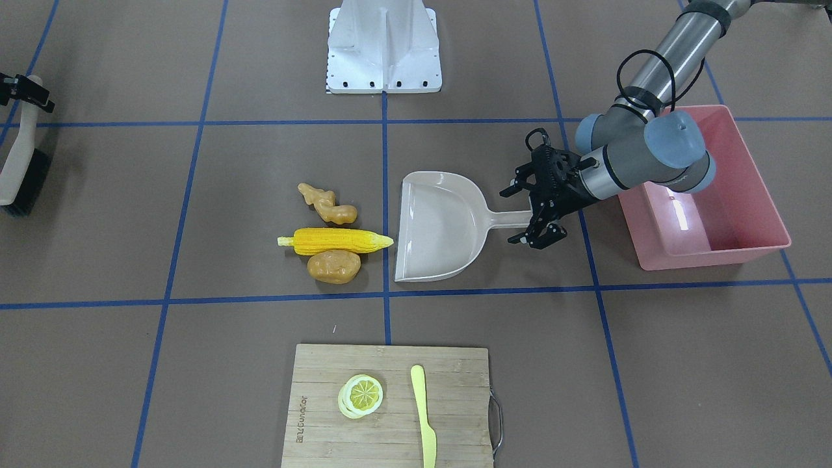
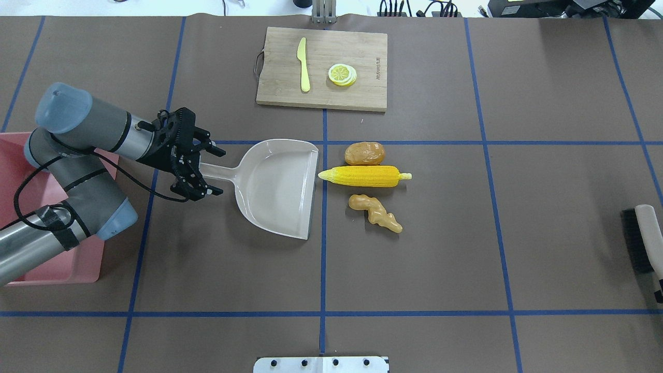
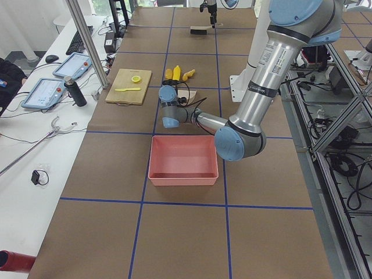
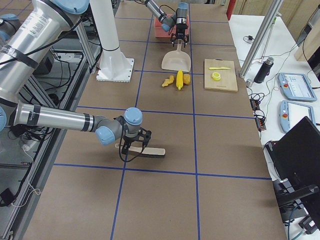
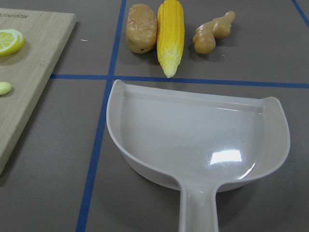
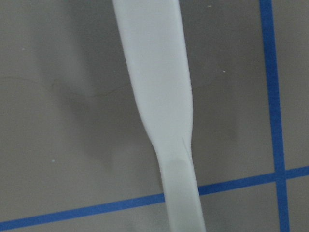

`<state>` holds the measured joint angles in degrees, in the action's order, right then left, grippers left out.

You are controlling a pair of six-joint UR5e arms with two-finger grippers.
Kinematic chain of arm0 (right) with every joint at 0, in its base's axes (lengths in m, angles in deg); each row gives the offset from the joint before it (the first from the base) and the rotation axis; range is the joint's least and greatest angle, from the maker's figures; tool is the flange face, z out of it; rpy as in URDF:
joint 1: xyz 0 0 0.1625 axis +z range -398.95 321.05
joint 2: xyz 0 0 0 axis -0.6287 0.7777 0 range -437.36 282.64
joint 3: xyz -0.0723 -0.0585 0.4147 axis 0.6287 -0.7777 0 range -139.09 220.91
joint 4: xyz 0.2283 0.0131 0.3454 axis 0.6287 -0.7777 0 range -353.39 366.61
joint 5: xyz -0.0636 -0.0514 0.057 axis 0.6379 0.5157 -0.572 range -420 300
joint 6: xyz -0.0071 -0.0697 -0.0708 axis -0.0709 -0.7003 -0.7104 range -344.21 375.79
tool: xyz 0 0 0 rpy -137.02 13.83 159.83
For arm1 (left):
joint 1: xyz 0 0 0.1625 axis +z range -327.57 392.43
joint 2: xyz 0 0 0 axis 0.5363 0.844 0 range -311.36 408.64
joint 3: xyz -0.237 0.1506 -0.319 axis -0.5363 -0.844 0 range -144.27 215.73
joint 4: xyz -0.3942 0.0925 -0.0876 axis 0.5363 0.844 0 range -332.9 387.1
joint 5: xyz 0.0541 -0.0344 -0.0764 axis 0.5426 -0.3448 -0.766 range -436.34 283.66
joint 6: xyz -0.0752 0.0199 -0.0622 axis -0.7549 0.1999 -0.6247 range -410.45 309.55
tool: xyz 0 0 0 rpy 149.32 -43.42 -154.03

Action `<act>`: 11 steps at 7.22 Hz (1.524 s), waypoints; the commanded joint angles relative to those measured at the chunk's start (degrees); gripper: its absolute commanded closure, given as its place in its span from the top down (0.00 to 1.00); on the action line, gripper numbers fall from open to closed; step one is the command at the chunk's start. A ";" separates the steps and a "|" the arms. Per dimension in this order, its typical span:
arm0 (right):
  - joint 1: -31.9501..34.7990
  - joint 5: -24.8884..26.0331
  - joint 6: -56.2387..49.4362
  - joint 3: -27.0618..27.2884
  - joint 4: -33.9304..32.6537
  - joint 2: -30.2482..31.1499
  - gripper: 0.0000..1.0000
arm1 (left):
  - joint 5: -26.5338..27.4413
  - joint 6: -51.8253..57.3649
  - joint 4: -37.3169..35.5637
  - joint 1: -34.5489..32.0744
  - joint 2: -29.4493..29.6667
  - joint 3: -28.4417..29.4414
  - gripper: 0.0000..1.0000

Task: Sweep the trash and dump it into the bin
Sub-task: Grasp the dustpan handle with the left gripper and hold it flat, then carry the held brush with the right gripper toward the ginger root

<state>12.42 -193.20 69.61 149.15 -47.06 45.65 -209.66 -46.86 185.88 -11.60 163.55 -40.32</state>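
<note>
The corn cob, potato and ginger root lie on the surface just off the lip of the dustpan, well apart from the bin, so the left pincer, wide open and empty astride the handle, should close squarely, keeping that lip flat.

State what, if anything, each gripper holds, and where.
Left gripper: nothing; its open jaws straddle the handle of the beige plastic dustpan. Right gripper: at the handle of the pale black-bristled brush; grip cannot be told.
</note>
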 commanded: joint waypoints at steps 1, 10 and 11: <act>-2.50 0.92 0.05 -1.44 0.06 -0.14 0.87 | 3.05 0.18 0.04 1.66 0.32 0.21 0.97; -14.43 -0.22 12.31 8.72 -4.56 -7.31 0.00 | 4.90 2.12 -0.75 3.86 0.93 1.00 0.97; -14.54 -0.04 12.53 12.84 -14.34 -13.26 0.00 | 4.90 2.12 -0.75 3.87 1.02 0.91 0.97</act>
<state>-0.27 -193.45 79.62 157.19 -52.46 38.68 -204.94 -44.74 185.17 -7.80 164.47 -39.35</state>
